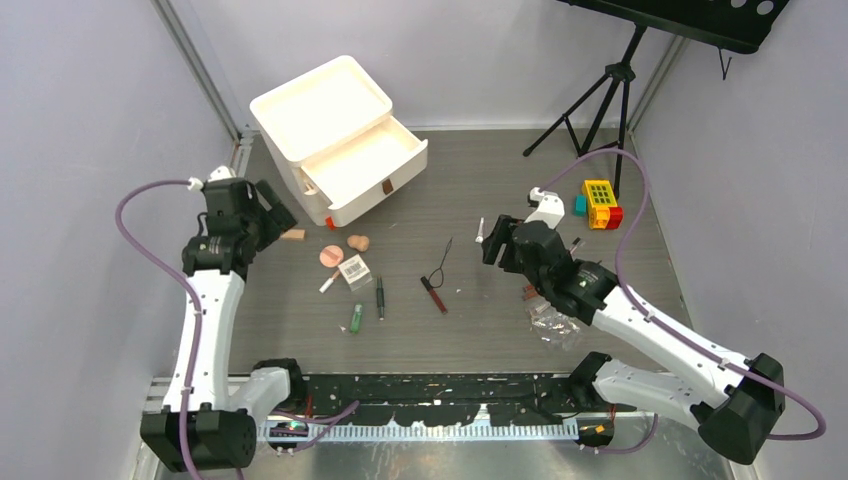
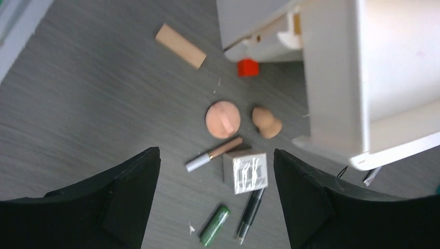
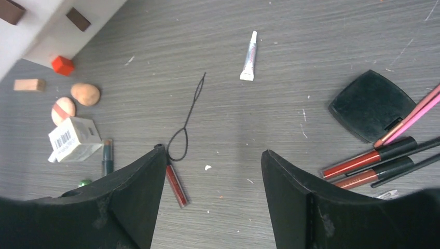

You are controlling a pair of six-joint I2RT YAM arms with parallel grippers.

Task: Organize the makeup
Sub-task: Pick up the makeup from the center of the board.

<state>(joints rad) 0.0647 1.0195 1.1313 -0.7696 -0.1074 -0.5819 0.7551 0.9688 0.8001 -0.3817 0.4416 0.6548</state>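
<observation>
The makeup lies scattered on the grey table. In front of the white drawer unit (image 1: 335, 135) are a pink round puff (image 2: 222, 119), a peach sponge (image 2: 267, 122), a clear barcoded box (image 2: 245, 170), a brown-and-white tube (image 2: 214, 154), a green tube (image 2: 215, 225) and a black pencil (image 2: 249, 214). My left gripper (image 2: 215, 155) hangs open above this cluster, holding nothing. My right gripper (image 3: 213, 151) is open over bare table, with a red gloss stick (image 3: 176, 185) by its left finger. A white tube (image 3: 250, 56), a black compact (image 3: 371, 104) and red and black pencils (image 3: 368, 161) lie around it.
The drawer unit has one drawer (image 1: 365, 160) pulled out. A small red cube (image 2: 248, 67) and a tan wedge (image 2: 180, 45) lie by its base. Toy blocks (image 1: 598, 204) sit far right, near a tripod (image 1: 600, 100). Crumpled clear wrap (image 1: 552, 320) lies under the right arm. A black wire loop (image 3: 189, 122) lies mid-table.
</observation>
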